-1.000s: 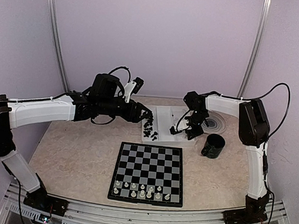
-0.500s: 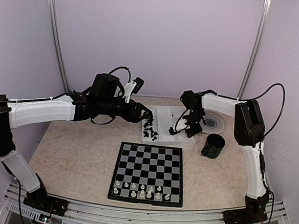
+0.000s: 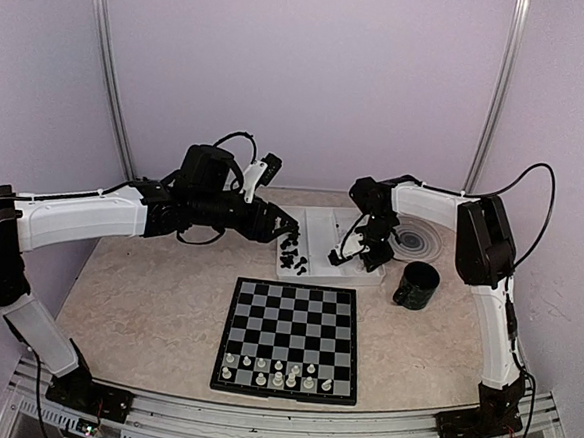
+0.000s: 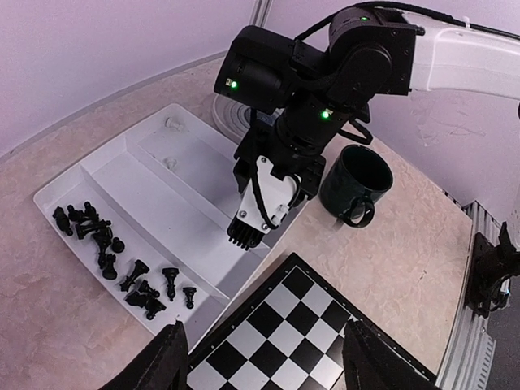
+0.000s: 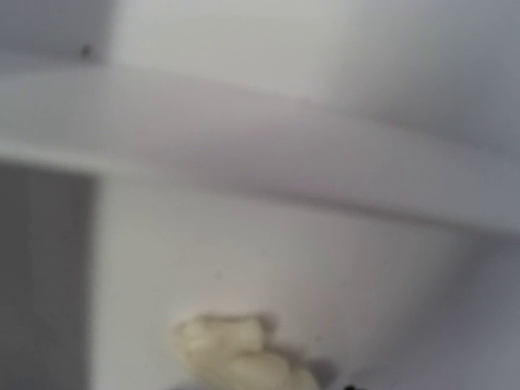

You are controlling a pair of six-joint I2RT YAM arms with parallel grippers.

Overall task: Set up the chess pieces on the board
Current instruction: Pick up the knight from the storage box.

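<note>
Your beige marbled table (image 3: 146,299) carries a white compartmented tray (image 3: 322,243); just right of it stands a dark mug (image 3: 417,286) (upright, mouth up), a grey ringed disc (image 3: 418,241) behind.

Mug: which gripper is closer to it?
Right. The right gripper reaches into the tray beside the mug; the left gripper hovers at the tray's other end, near the black pieces.
</note>
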